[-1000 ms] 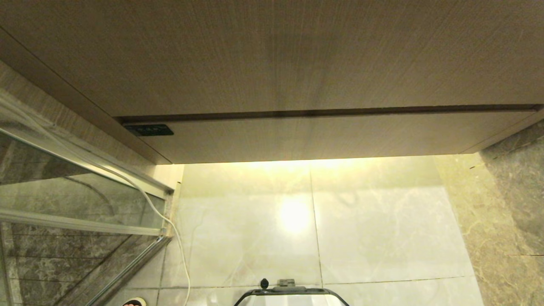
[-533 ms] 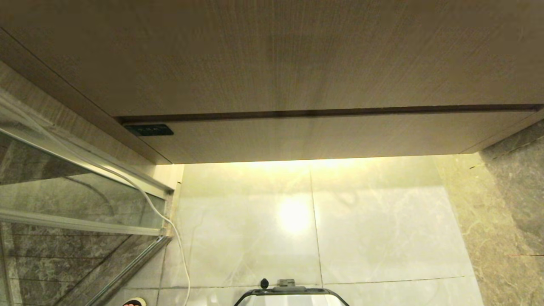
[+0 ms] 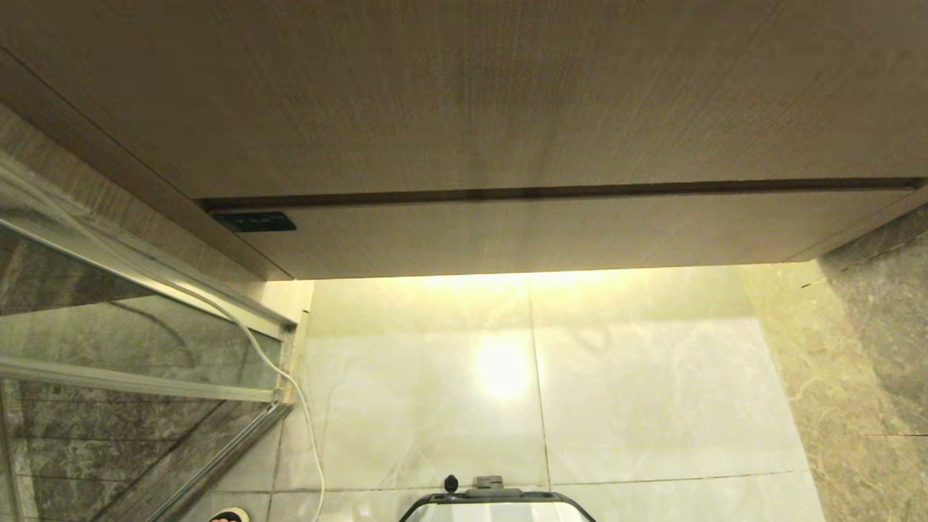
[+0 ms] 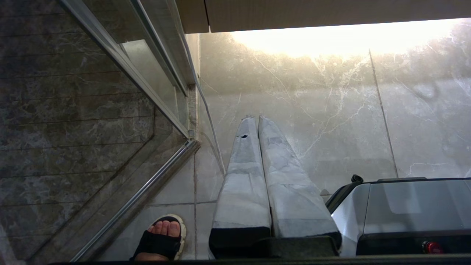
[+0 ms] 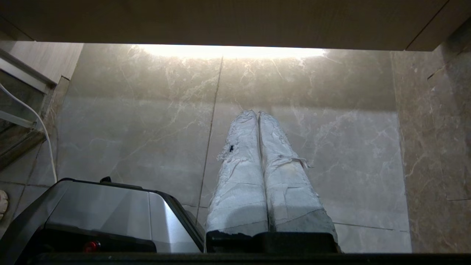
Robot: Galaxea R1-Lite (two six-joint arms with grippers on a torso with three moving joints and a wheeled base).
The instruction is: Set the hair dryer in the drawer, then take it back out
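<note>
The hair dryer is out of view. A wide wood-grain drawer (image 3: 507,94) with a flat, handleless front fills the top of the head view and is shut; a dark seam separates it from a narrower panel (image 3: 551,235) below. Neither arm shows in the head view. In the left wrist view, my left gripper (image 4: 256,117) hangs over the pale floor tiles, its white-wrapped fingers pressed together and empty. My right gripper (image 5: 257,112) hangs the same way over the tiles, shut on nothing.
A glass shower screen (image 3: 109,341) with a metal frame stands at the left, and a white cord (image 3: 293,388) trails down beside it. A person's sandalled foot (image 4: 162,235) is near my base (image 3: 496,504). A marble wall (image 3: 870,362) closes the right.
</note>
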